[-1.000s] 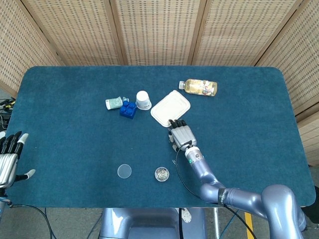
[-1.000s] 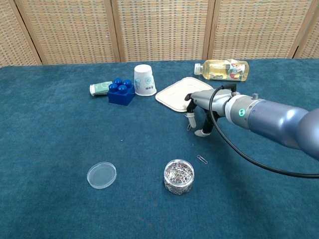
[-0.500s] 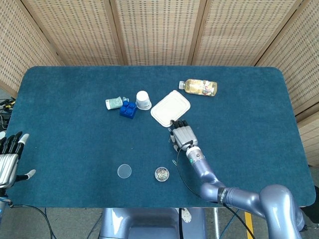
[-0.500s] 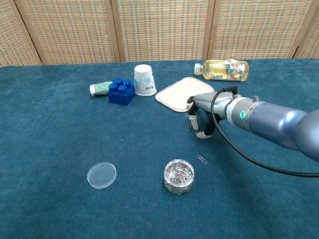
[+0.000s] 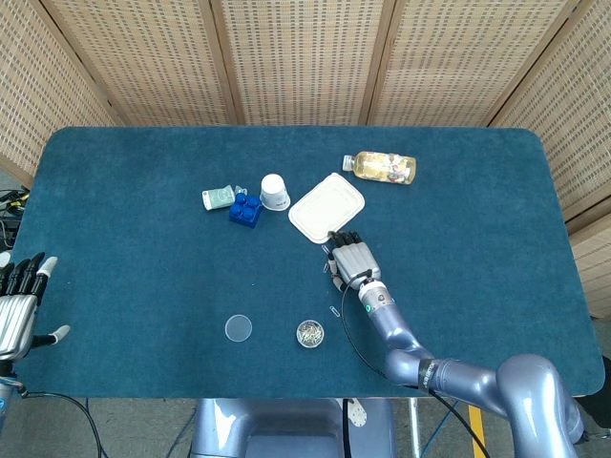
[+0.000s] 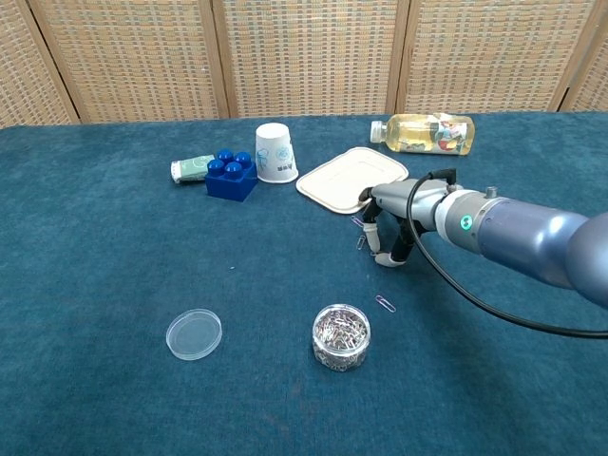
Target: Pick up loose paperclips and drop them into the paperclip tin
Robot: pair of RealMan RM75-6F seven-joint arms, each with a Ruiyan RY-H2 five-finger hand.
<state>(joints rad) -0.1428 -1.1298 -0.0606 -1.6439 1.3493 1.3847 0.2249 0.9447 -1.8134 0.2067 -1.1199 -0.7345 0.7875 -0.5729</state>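
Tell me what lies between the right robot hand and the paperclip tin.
In the chest view, one loose paperclip lies on the blue cloth between the right robot hand and the paperclip tin; otherwise that stretch is bare.

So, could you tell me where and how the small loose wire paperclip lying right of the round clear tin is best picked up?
The loose wire paperclip lies flat on the blue cloth, clear of the round clear tin. I'd come straight down from above and pinch across its narrow width mid-length, since nothing stands up to grip. The right robot hand is nearest.
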